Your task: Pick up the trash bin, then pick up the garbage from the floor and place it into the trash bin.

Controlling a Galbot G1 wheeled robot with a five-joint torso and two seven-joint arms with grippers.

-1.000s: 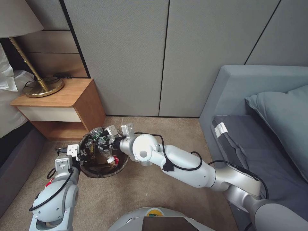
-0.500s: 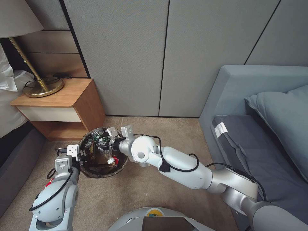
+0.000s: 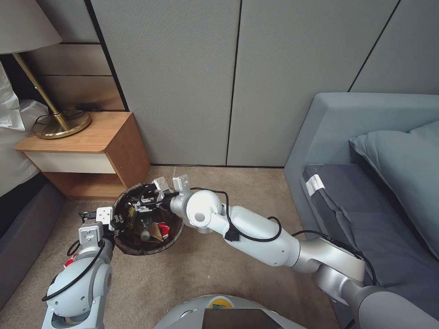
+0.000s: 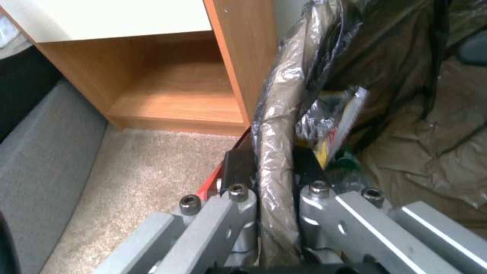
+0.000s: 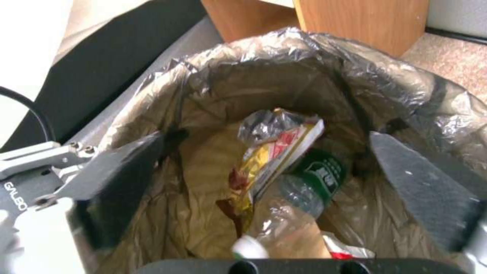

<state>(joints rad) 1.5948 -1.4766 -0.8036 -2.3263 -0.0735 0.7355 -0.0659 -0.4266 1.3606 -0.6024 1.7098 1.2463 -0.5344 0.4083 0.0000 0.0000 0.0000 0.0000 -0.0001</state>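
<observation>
Currently, the left gripper (image 4: 274, 179) is clamped on the rim of the trash bin (image 3: 137, 246): in the left wrist view one finger sits outside and one inside, with the folded bag edge pinched between them. The right gripper (image 5: 269, 179) hangs over the bin's mouth with its jaws spread wide and nothing held; its two dark pads (image 5: 426, 186) flank the opening in the right wrist view.

Inside the bin lies the garbage. A clear bottle (image 5: 294, 205) with a green label rests tilted, its white cap toward the camera. A yellow and red-white wrapper (image 5: 276, 148) leans against the bottle. More red litter (image 3: 161, 227) shows near the bin's right side in the head view. The dark liner bag (image 5: 325, 57) folds over the rim all round.

The bin stands or hangs just above a beige carpet (image 3: 192, 283); contact with the floor cannot be confirmed. Just beside the bin, on the robot's left, is a wooden nightstand (image 3: 91, 151) with an open lower compartment. A brass lamp base (image 3: 61, 125) stands on its top. White bedding (image 3: 11, 137) lies further left. A grey panelled wall (image 3: 192, 77) runs behind. On the robot's right, well apart from the bin, is a blue-grey sofa (image 3: 329, 132) carrying a cushion (image 3: 402, 169).
</observation>
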